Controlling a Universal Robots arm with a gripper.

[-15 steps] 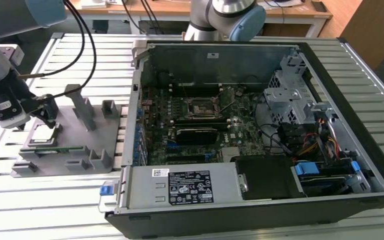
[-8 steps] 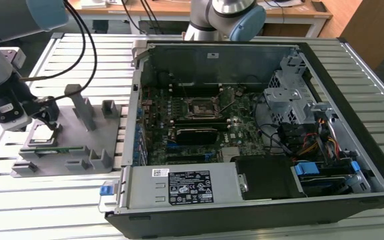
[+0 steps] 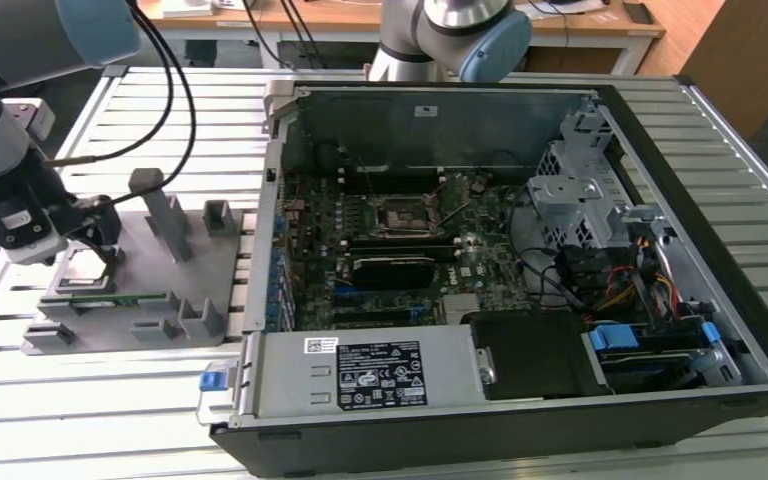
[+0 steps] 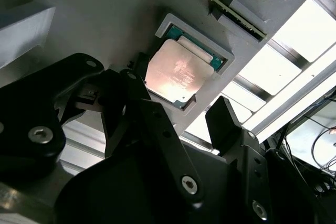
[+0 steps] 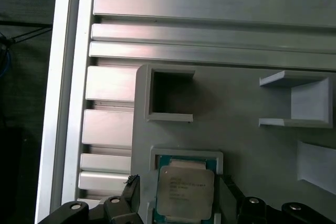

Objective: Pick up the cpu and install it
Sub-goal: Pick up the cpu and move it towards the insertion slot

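Silvery metal tops the cpu (image 4: 178,74), which lies flat in a square pocket of the grey fixture (image 3: 157,290) on the exterior view's left, well apart from the open computer case (image 3: 704,200); the gripper (image 4: 176,92) hangs just above it, jaws spread wide, one of its fingers (image 4: 131,85) on each side of the pocket; neither seems to touch the cpu, and nothing is held. The step in hand looks like the pick-up, so the task is near its start; the socket (image 3: 404,215) inside the case sits dark and bare.

To grip well, I judge the jaws should be centred over the pocket, so both fingers meet opposite edges together; a one-sided touch could tip the cpu against the pocket wall; a level, straight descent matters, and a light squeeze, since the part is thin and its edges offer little hold; the green strip (image 3: 117,300) standing just beside the pocket should be kept clear.
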